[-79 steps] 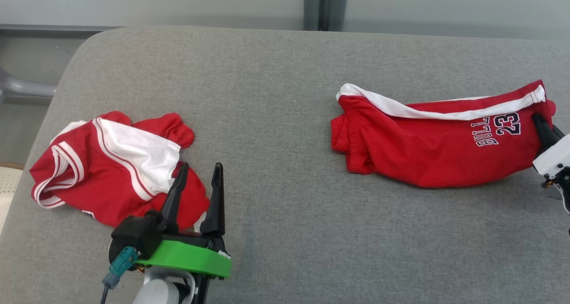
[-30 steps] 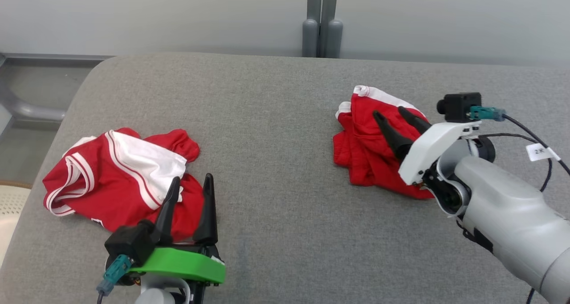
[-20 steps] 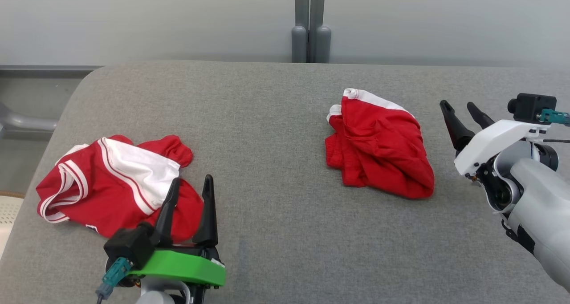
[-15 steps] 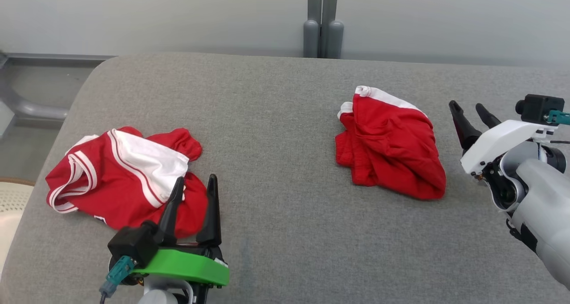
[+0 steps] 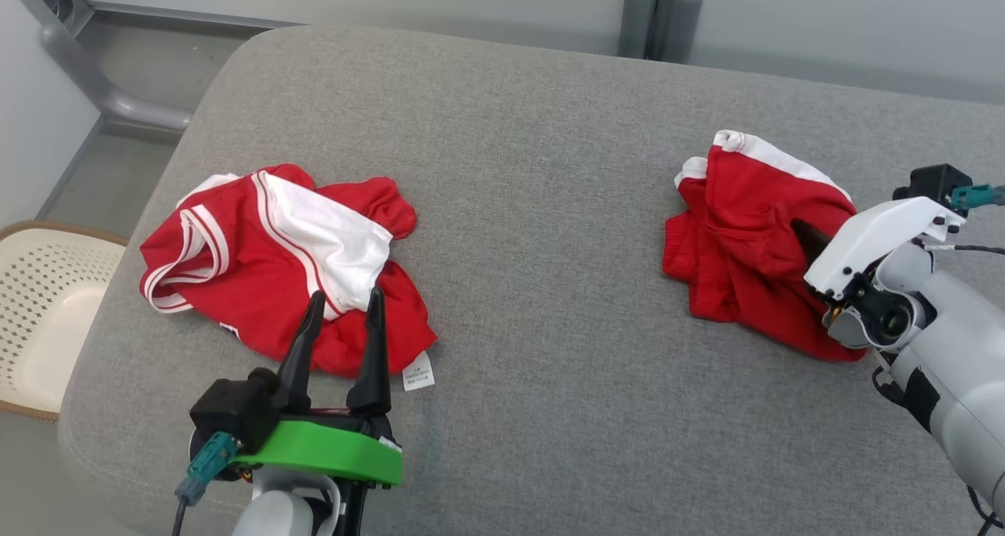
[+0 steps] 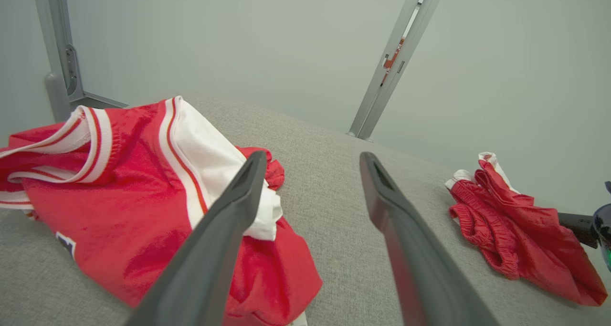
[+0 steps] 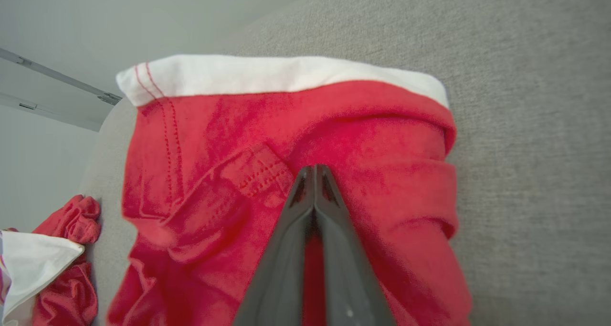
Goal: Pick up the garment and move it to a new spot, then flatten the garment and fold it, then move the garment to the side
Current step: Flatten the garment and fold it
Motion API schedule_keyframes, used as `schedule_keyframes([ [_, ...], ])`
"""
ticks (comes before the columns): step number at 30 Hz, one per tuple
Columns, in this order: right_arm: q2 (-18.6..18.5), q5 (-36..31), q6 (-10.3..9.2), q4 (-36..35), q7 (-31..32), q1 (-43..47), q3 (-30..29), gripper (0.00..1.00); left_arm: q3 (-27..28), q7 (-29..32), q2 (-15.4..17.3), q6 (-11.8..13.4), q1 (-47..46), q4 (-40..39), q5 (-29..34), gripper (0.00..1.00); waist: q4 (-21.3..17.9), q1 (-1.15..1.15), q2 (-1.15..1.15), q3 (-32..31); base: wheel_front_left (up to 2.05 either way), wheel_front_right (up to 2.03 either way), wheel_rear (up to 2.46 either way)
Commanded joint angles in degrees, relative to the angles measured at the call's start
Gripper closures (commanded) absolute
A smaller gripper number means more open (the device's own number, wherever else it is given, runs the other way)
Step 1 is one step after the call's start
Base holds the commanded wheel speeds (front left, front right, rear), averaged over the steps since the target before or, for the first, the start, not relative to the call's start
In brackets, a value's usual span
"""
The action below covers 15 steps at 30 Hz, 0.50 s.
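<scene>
The garment, red shorts with a white waistband (image 5: 738, 230) (image 6: 515, 226) (image 7: 215, 140), lies bunched and folded over on the right of the grey padded table (image 5: 534, 206). My right gripper (image 5: 799, 228) (image 7: 314, 168) is shut, its joined tips resting on the shorts' right part; I cannot tell whether any fabric is pinched between them. My left gripper (image 5: 345, 297) (image 6: 312, 159) stands open at the near edge of a crumpled red and white jersey (image 5: 267, 269) (image 6: 119, 187), holding nothing.
A cream perforated basket (image 5: 47, 285) sits on the floor beyond the table's left edge. Two grey posts (image 5: 659, 10) rise behind the far edge. Bare grey padding lies between the two garments.
The head camera has swung, shifting the whole picture right. My right gripper, open and off to the right of the shorts before, has come back onto them and shut. The left gripper has moved slightly left over the table.
</scene>
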Motion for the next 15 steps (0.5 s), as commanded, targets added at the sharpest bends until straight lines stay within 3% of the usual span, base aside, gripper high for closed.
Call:
schedule_keyframes([
  [1, 0.30, 1.77, 0.02, -0.64, 1.81, 1.35, -0.62, 1.00, 0.28, -0.02, 0.12, -0.22, -1.02, 0.07, 0.17, 0.00, 1.11, 0.00, 0.00, 0.78, 0.00, 0.00, 0.00],
  [8, 1.16, 8.68, 0.02, -9.36, 11.55, 5.72, -2.40, 1.00, 0.90, -0.01, 0.12, 0.18, 0.42, 0.27, 0.15, 0.00, -0.56, 0.00, 0.00, -1.02, 0.00, 0.00, 0.00],
  [15, 1.72, 7.55, 0.03, -20.82, 13.21, 10.26, 0.21, 1.00, 0.68, -0.02, 0.13, 0.01, 1.09, 0.41, 0.24, 0.00, -3.61, 0.00, 0.00, -2.94, 0.00, 0.00, 0.00],
])
